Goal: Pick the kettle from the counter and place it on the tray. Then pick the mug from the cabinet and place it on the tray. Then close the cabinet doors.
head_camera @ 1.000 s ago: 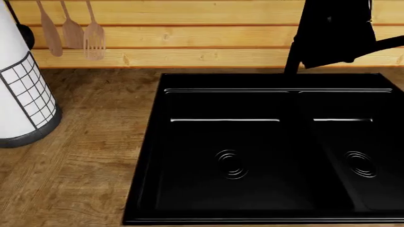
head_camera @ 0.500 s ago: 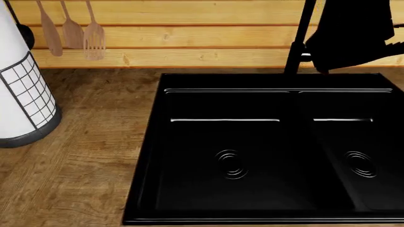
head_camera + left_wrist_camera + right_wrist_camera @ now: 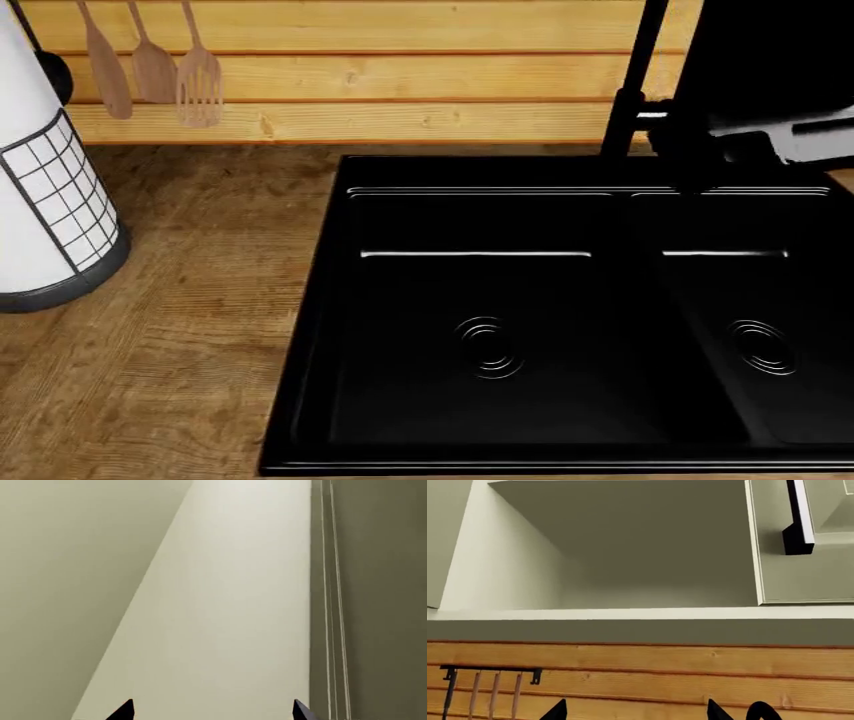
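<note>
The open cabinet (image 3: pixel 647 545) shows an empty shelf, so the door-closing step seems in hand. The right gripper (image 3: pixel 635 711) points up at it, prongs spread, empty. The left gripper (image 3: pixel 212 711) is likewise spread, facing a pale panel. Kettle, mug and tray are out of view. Next: reach the door (image 3: pixel 807 555) at left and swing it shut.
</note>
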You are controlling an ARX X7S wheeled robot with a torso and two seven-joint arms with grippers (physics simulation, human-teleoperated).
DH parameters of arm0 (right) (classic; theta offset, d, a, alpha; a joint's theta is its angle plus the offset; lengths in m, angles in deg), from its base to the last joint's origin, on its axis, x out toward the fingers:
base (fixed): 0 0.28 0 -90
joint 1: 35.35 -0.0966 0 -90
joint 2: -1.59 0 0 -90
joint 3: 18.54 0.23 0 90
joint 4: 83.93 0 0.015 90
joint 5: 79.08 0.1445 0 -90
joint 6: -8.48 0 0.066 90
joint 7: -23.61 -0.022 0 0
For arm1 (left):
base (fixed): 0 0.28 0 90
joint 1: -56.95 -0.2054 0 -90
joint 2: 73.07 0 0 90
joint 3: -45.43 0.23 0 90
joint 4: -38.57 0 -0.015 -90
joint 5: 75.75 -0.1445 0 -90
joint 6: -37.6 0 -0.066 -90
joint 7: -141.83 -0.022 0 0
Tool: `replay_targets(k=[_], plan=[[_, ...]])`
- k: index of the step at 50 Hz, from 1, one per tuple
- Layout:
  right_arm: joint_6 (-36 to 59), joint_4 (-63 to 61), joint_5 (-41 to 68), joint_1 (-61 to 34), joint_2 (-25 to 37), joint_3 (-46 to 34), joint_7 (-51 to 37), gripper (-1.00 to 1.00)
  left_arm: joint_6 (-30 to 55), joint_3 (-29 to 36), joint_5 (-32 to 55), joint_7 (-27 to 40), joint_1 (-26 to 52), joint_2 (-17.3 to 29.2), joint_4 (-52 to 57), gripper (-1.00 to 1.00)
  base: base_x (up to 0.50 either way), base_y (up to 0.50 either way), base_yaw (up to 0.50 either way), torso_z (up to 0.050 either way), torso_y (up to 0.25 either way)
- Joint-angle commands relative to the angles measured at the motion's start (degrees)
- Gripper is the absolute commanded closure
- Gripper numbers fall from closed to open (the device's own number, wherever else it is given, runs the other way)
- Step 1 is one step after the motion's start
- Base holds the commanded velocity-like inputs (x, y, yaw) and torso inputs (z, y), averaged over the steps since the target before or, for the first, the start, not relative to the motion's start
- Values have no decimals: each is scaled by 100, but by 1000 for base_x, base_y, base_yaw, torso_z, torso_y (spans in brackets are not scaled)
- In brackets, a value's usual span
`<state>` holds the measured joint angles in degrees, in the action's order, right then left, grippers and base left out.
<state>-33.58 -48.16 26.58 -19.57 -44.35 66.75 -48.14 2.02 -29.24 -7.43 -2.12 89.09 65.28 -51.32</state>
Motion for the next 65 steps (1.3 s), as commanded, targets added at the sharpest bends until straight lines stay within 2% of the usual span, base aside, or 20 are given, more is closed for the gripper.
replay_targets(k=[1, 13, 17, 26, 36, 46, 56, 65], plan=[[-120, -241, -229, 831, 50, 348, 228, -100, 44, 684, -1075, -816, 1276, -1111, -1355, -100, 0, 0, 0, 0, 0], [-77, -567, -370, 1912, -52, 1046, 519, -100, 1065, -1138, -4384, -2704, 1284, -3139, -1534, -100, 0, 0, 0, 0, 0], [263, -569, -108, 1943, -243, 1436, 453, -100, 1114, -1631, -4830, -3007, 1285, -3608, -1547, -100, 0, 0, 0, 0, 0], [807, -558, 511, 1787, -576, 1983, 142, -100, 846, -1755, -3153, -2065, 1285, -3702, -1803, -100, 0, 0, 0, 1, 0], [1065, -534, 847, 1607, -780, 2115, -90, -100, 608, -1736, -2099, -1575, 1285, -3839, -2180, -100, 0, 0, 0, 1, 0], [1253, -521, 949, 1696, -950, 2357, -70, -100, 418, -1729, -1605, -1506, 1285, -4047, -2496, -100, 0, 0, 0, 1, 1], [1373, -532, 1228, 1736, -1036, 2613, -147, -100, 225, -1659, 618, -406, 1285, -4196, -2877, -100, 0, 0, 0, 0, 2], [1517, -506, 1404, 1752, -1146, 2765, -196, -100, 94, -1561, 2021, 203, 1285, -4451, -3276, -100, 0, 0, 0, 0, 0]])
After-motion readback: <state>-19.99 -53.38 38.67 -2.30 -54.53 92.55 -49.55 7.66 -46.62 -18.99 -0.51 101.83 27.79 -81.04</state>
